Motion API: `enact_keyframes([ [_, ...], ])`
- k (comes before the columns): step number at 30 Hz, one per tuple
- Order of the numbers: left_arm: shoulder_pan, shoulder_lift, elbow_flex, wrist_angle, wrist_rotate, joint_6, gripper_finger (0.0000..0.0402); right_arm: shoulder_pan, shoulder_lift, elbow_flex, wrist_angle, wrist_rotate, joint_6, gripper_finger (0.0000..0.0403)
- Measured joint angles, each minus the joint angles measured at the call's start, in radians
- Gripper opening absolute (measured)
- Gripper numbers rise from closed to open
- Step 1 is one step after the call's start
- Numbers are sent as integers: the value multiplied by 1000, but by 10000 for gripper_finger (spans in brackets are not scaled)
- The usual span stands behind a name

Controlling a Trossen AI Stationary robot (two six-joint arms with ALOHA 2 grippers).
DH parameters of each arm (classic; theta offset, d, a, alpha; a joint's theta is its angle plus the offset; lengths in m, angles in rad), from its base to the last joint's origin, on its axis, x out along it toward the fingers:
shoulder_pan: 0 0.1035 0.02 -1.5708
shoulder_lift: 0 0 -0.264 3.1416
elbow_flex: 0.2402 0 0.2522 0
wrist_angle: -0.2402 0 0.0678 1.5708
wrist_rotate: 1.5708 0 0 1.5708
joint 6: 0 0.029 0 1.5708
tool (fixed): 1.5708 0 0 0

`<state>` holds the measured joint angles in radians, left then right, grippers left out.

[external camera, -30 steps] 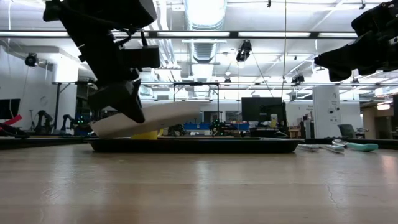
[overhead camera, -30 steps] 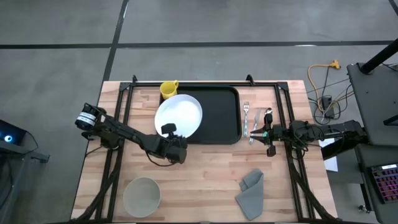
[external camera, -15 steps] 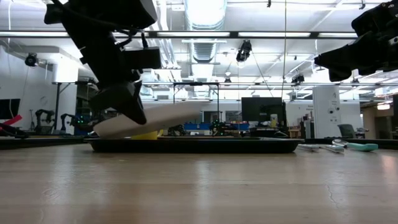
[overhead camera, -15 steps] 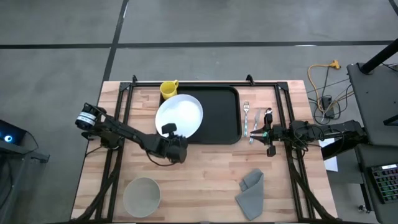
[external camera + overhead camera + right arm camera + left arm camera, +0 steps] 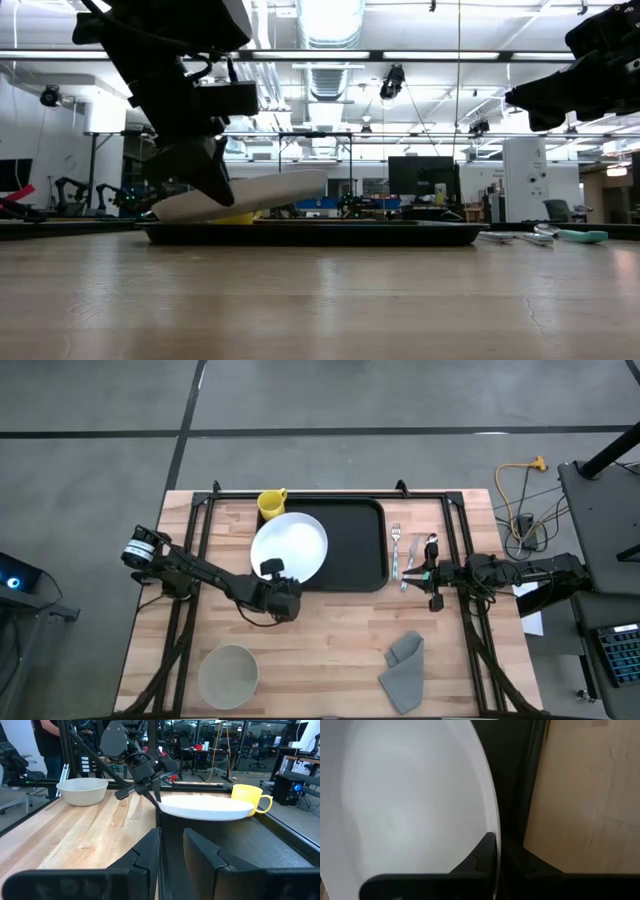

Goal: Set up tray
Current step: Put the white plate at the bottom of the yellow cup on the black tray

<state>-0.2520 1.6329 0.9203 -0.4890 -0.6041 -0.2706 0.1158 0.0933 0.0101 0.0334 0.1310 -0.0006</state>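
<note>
A: Starting with the biggest thing: the table (image 5: 330,635) is bare wood, and the tray (image 5: 355,545) lies flat at its far middle, black and low-rimmed. Over the tray's left part hangs the plate (image 5: 289,546), tilted, its near-left edge lower than its far-right edge in the low view.

B: Who has the plate?

A: The left gripper (image 5: 270,571). In the left wrist view its fingers (image 5: 485,852) are pinched together on the plate's rim, one above and one below. The plate (image 5: 240,195) looks carried, not yet resting flat.

B: And the right gripper (image 5: 432,575)?

A: It waits just right of the tray, above the fork (image 5: 395,547) and the other cutlery (image 5: 428,547). Its own wrist view shows its jaws a little apart with nothing between them.

B: So how should the plate go down?

A: I'd judge the low edge should meet the tray floor first, well inside the rim, then the wrist levels out so the far side settles softly. Let go only once it lies flat; a tilted release could make it slide or clatter.

B: Anything close by?

A: The yellow mug (image 5: 271,503) stands at the tray's far-left corner, just beside the plate, so nudging it is the risk. The bowl (image 5: 228,673) and the grey cloth (image 5: 404,663) lie well apart at the near edge.
</note>
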Motion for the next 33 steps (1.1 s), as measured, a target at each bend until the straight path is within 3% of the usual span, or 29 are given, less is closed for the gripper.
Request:
enact_keyframes([
  [22, 47, 0, -67, 82, 26, 27, 0, 0, 0, 0, 0, 0, 0, 77],
  [33, 46, 0, -24, 89, 28, 22, 0, 0, 0, 0, 0, 0, 0, 71],
])
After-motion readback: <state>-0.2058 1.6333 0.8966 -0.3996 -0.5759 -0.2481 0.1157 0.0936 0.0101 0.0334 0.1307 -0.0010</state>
